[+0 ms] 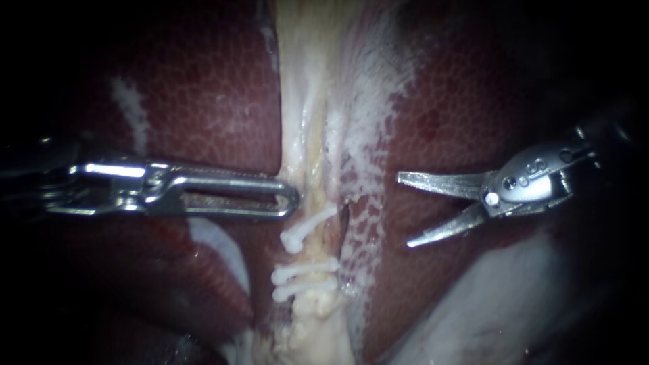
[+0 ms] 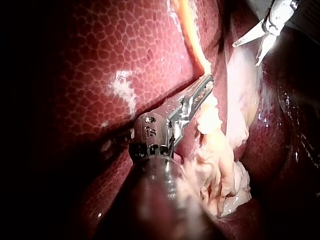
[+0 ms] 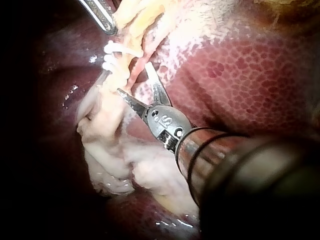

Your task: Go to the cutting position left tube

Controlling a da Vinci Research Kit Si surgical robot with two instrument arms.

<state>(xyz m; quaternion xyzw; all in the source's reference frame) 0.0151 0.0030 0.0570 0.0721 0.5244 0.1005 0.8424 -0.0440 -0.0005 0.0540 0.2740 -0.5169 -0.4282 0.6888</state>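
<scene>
While the right instrument holds its two blades spread wide with nothing between them, their tips point toward the tube from nearby, not touching it. The tube lies in the pale band between the liver lobes. Its long axis runs top to bottom in the endoscope view, crossed by three white clips. The left instrument has its jaws together, tip against the band's edge just above the clips.

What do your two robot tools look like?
My left instrument is shiny silver metal, long and flat with a rounded end, a long slot through it and tiny ridges. My right instrument has two thin pointed silver blades, like little scissors, on a rounded silver hinge. Both have dark round shafts.
</scene>
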